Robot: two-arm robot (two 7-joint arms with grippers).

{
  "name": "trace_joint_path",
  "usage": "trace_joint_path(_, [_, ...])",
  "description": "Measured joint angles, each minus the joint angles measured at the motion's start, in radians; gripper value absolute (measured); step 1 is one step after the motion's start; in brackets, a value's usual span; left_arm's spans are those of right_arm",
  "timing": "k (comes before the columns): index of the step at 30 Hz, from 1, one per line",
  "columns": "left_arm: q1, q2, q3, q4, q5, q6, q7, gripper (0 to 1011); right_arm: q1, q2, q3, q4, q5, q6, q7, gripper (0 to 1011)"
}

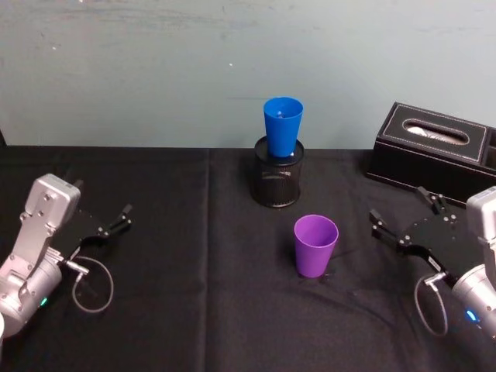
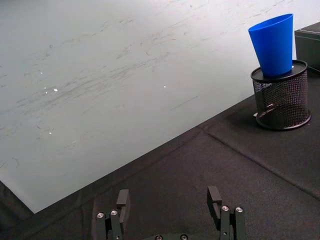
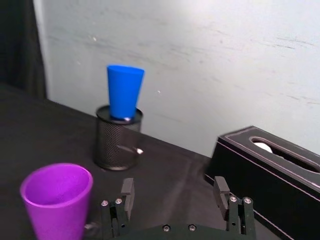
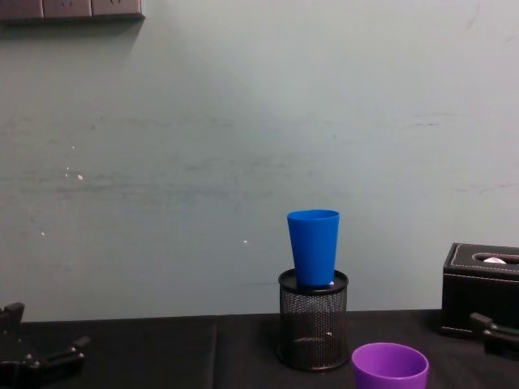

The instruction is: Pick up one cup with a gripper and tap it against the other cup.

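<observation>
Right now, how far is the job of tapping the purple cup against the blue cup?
Nothing looks done yet. The purple cup stands upright on the table, with nothing gripping it; the blue cup sits on top of the black mesh holder. In hand: nothing. The right gripper is open near the purple cup; the left gripper is open, far left. Left to do: grasp, lift, carry, tap.

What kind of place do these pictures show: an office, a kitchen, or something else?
Probably an office-like test room: a black cloth-covered table against a scuffed pale painted wall, carrying a round black wire-mesh pen holder and a black rectangular tissue box.
</observation>
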Motion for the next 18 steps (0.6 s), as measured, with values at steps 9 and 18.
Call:
trace_joint_path(9, [0.000,0.000,0.000,0.000,0.000,0.000,0.000,1011,-0.016,-0.029,0.017,-0.031,0.053,-0.011,0.070,1003])
trace_joint_path(18, [0.000,0.000,0.000,0.000,0.000,0.000,0.000,1011,-0.007,-0.060,0.008,-0.030,0.061,0.002,0.131,1003])
